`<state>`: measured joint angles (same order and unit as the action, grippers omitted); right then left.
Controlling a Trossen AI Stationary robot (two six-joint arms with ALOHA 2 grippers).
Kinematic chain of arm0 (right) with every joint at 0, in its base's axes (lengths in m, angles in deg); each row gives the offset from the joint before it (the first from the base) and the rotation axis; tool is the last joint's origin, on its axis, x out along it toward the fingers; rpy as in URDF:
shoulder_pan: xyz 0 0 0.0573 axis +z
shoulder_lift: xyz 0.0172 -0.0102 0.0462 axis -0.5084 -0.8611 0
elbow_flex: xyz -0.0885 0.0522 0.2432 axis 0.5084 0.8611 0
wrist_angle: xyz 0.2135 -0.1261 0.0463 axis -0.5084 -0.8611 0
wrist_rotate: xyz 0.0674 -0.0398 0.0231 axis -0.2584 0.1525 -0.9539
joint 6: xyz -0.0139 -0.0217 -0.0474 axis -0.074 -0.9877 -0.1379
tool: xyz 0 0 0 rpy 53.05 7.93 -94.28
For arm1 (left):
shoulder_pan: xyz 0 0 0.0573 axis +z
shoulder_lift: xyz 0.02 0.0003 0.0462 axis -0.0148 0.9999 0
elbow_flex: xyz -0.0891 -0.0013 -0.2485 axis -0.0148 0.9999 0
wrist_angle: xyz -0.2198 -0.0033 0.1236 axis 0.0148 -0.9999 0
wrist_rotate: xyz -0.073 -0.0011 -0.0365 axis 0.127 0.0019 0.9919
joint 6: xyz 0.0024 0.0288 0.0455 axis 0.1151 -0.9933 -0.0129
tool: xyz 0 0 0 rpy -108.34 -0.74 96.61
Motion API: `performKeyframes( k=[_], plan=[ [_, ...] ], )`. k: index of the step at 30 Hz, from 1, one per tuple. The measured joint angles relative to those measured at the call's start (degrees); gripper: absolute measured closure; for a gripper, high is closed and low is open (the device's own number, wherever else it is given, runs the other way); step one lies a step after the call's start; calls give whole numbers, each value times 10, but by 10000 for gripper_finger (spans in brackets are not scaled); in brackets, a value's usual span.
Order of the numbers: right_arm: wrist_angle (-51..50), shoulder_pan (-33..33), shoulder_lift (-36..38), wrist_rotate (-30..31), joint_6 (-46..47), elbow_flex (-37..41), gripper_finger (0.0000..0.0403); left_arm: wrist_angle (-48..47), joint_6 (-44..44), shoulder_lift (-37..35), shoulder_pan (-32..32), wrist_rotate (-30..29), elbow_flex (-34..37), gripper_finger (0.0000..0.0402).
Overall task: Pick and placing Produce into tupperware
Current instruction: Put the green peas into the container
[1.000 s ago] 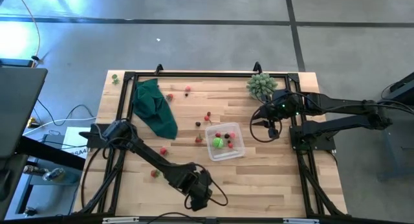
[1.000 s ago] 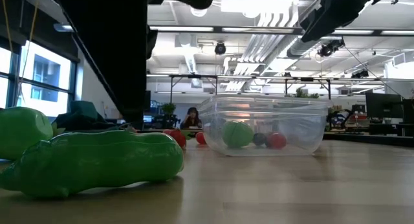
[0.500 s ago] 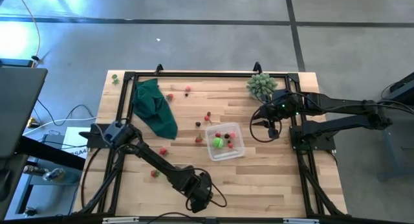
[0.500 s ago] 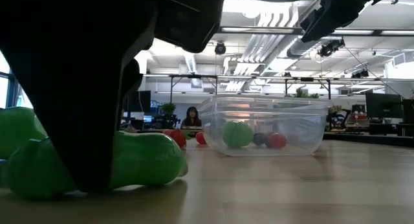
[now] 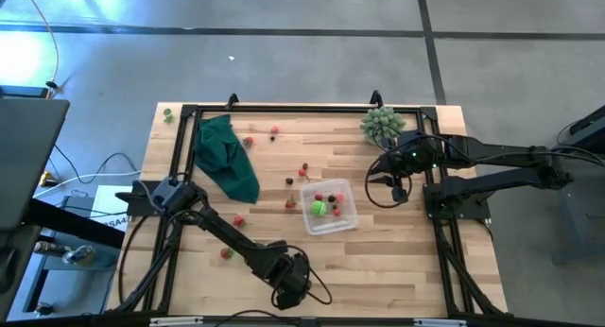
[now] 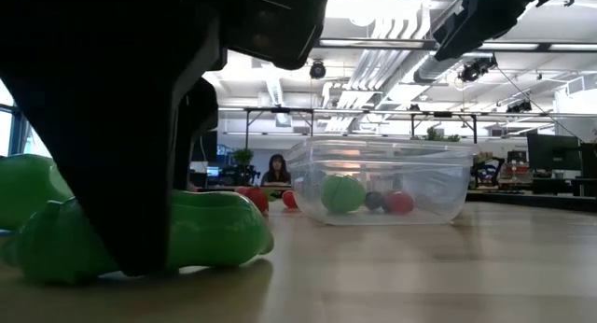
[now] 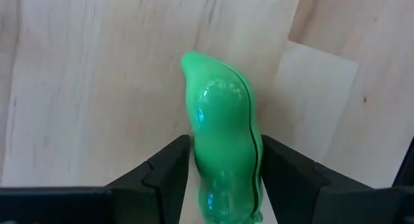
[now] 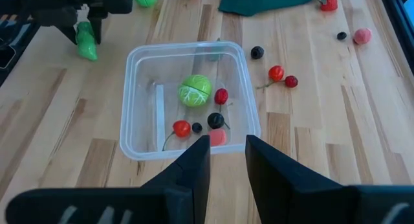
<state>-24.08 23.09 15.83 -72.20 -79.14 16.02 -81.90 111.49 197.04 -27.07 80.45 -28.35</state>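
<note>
A bright green pod-shaped piece of produce lies on its side on the wood near the table's front edge. My left gripper points down over it, open, one finger on each long side of the pod. The clear tupperware stands right of centre and holds a green ball and several small red and dark pieces. More small produce lies loose on the wood. My right gripper hangs above the table's right side, open by a narrow gap, with nothing between its fingers. My left gripper stands astride the green pod's middle, its fingers pointing down from above and lying across the pod. Whether the fingers touch the pod's sides, I cannot tell. The pod lies flat on the table.
A dark green cloth lies at the far left and a pale spiky plant at the far right corner. A second green piece lies beside the pod. Black frame rails run along the table's edges. A person sits far off in the room.
My left gripper has come down onto the table over the green pod, so that its fingers now stand on either side of it. The pod has stayed where it lay.
</note>
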Motion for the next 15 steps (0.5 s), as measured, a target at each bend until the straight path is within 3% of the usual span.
performKeyframes(
  k=[10, 15],
  plan=[
    [0, 0, 0, 0, 0, 0, 313, 0, -4, 0, 1, -4, 0, 229],
    [0, 0, 0, 0, 0, 0, 313, 0, -6, 0, 4, -4, 0, 254]
  ],
)
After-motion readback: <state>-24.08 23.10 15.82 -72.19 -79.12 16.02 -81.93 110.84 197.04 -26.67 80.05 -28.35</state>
